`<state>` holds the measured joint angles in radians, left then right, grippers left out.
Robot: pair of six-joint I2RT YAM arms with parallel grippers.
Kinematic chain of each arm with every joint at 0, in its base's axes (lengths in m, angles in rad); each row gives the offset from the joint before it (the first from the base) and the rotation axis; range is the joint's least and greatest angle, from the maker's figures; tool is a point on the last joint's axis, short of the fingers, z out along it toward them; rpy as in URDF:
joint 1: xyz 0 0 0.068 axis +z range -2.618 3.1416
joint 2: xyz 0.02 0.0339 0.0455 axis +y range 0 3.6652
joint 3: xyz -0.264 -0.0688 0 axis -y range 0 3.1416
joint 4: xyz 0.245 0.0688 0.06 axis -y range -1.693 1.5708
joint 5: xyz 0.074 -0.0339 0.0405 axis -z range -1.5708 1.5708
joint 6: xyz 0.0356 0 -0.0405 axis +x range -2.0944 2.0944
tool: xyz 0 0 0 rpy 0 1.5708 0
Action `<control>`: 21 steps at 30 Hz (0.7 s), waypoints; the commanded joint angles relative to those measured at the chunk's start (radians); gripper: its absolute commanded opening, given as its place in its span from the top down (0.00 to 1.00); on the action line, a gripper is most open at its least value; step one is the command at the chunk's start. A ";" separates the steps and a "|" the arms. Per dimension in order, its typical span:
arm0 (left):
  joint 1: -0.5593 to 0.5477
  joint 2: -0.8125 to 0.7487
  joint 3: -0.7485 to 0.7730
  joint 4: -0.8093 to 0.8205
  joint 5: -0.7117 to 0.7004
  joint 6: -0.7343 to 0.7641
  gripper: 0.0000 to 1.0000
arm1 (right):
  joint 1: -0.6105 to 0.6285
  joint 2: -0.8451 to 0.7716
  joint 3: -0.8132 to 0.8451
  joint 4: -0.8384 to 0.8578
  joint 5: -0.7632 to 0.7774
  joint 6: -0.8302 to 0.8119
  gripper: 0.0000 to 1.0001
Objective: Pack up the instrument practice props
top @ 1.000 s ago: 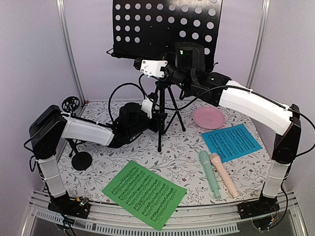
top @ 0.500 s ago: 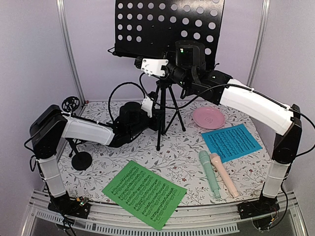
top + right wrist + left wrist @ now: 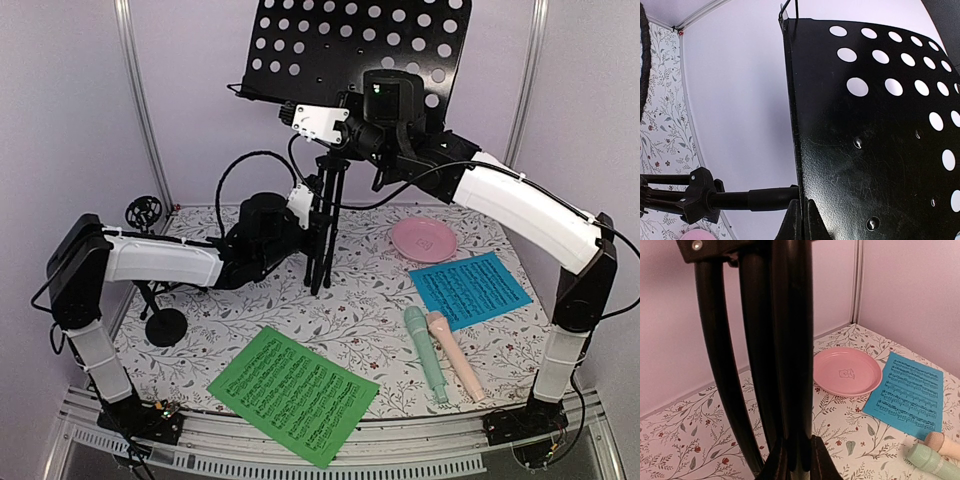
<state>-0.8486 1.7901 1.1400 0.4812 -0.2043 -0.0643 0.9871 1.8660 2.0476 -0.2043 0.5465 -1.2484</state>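
Two grips carry the whole stand, so a slip is the main risk. The music desk [image 3: 360, 50] leans high over the table's [image 3: 250, 310] far edge, its lower lip clenched in the right gripper [image 3: 801, 225]. That top-heavy weight could twist free. The tripod [image 3: 322, 230], legs folded, is pinched by the left gripper [image 3: 797, 465]. A fall would hit the green page [image 3: 293, 393] at the near edge, the blue page [image 3: 470, 290] near the right edge, or the microphones [image 3: 440, 355].

Left arm: shoulder link upright at 8 o'clock, forearm low and stretched toward 2 o'clock. Left gripper [image 3: 799, 457] clamps the stand [image 3: 350, 40] at its folded legs. Right arm: raised high from 4 o'clock, forearm running toward 10 o'clock. Right gripper [image 3: 800, 220] is pinched tight on the stand's top.
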 commanded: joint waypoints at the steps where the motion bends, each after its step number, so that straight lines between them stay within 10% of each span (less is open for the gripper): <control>1: -0.031 -0.099 0.104 0.035 0.022 0.081 1.00 | 0.034 -0.072 0.092 0.196 -0.107 0.089 1.00; 21: -0.032 -0.138 0.233 -0.030 -0.004 0.165 1.00 | 0.074 -0.074 0.103 0.185 -0.125 0.083 1.00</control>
<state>-0.8532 1.7260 1.2785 0.2905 -0.2756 0.0597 0.9951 1.8339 2.1033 -0.1738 0.5446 -1.2503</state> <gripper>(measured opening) 0.126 0.021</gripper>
